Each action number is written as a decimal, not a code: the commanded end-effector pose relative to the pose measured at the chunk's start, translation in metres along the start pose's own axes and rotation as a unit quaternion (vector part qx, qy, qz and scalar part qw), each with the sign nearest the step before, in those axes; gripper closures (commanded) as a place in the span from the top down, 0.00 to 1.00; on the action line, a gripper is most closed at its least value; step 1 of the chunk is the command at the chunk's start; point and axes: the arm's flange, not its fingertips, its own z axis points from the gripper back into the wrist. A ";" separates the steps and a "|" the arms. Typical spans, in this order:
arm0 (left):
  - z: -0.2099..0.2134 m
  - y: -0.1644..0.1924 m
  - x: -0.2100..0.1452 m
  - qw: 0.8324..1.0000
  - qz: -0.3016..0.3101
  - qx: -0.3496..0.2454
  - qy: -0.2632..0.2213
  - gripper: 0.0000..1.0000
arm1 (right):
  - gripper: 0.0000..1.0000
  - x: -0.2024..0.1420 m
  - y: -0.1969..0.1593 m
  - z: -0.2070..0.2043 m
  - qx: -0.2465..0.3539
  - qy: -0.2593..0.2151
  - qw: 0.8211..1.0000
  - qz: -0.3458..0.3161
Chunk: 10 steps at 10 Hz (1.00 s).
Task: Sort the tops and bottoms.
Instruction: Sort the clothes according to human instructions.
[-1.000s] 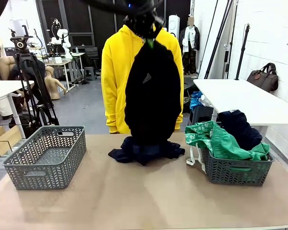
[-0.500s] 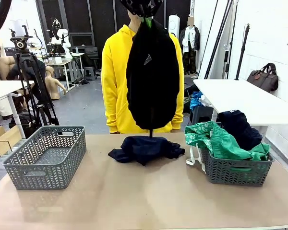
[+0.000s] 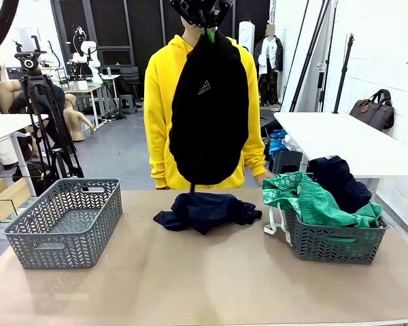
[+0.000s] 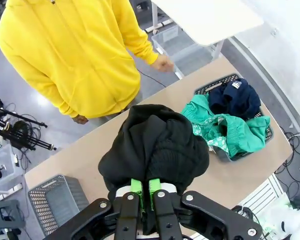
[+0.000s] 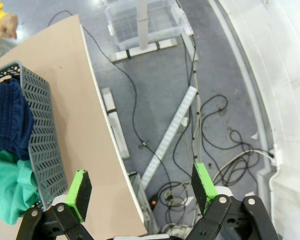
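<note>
A black garment (image 3: pixel 209 112) with a small white logo hangs high over the table's middle, my left gripper (image 3: pixel 205 26) shut on its top. In the left wrist view the same black garment (image 4: pixel 157 150) bulges just beyond the pinched green pads (image 4: pixel 136 187). A dark navy garment (image 3: pixel 205 209) lies crumpled on the table below it. The bright green garment (image 3: pixel 313 198) with white cords and another navy piece (image 3: pixel 340 180) fill the right basket (image 3: pixel 330 241). My right gripper (image 5: pixel 142 185) is open, out past the table's right edge above the floor.
A grey basket (image 3: pixel 64 223) with nothing in it stands at the left of the table. A person in a yellow hoodie (image 3: pixel 163 102) stands at the far side, one hand (image 3: pixel 264 178) near the right basket. Cables (image 5: pixel 210 150) lie on the floor right of the table.
The black garment has been lifted off the navy pile: its lower end rested there a second ago and now hangs free above it. It has swung slightly left.
</note>
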 end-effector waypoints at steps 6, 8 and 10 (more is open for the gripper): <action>0.006 0.001 0.001 1.000 0.001 0.000 -0.005 0.00 | 1.00 -0.002 0.000 0.000 -0.007 0.005 1.000 0.007; 0.006 0.001 0.001 1.000 0.001 0.000 -0.005 0.00 | 1.00 -0.002 0.000 0.000 -0.007 0.005 1.000 0.007; 0.006 0.001 0.001 1.000 0.001 0.000 -0.005 0.00 | 1.00 -0.002 0.000 0.000 -0.007 0.005 1.000 0.007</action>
